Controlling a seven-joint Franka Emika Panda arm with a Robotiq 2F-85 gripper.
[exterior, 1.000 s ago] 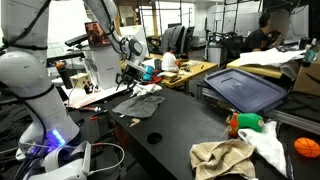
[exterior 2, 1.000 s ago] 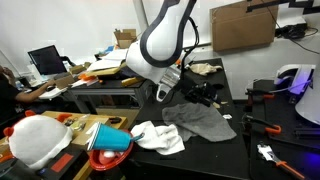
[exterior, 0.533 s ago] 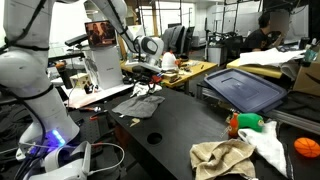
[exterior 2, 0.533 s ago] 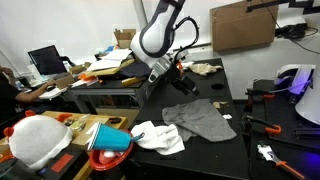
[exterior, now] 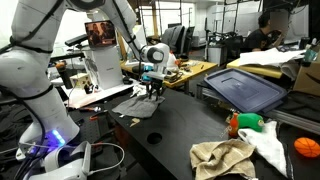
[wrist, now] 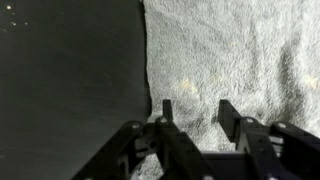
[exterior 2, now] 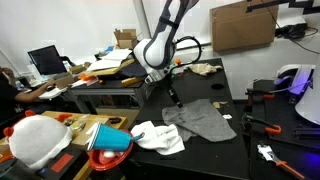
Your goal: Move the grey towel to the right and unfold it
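- Wrist view: only the lower part of the gripper (wrist: 197, 114) shows. Its two dark fingers (wrist: 166, 112) come up from the bottom edge, and the body behind them is cut off.
- The picture is soft and dim, so I cannot tell whether the fingertips touch the cloth or hang just over it.
- The fingers stand spread apart. Cloth shows in the gap between them, and nothing is pinched there.
- The grey towel (wrist: 240, 60) fills the right and upper part of this view and runs off the top and right edges. Its far corners and full outline are hidden here.
- The towel's left edge runs roughly top to bottom, with bare black table (wrist: 70, 80) to its left. The fingers sit just inside that edge, over the towel.
- In one exterior view the gripper (exterior: 152, 90) (exterior 2: 172, 98) is small and dark against dark things, and the set of its jaws cannot be read from there.
- In an exterior view the grey towel (exterior: 138, 105) lies rumpled on the far end of the black table (exterior: 185, 130), directly under the gripper.
- In an exterior view most of the grey towel (exterior 2: 203, 122) spreads flat away from the gripper, which is at one of its corners.
- A white rag (exterior 2: 158, 136) lies just beside the grey towel.
- A beige towel (exterior: 222, 158) lies at the near end of the table, well apart from the gripper.
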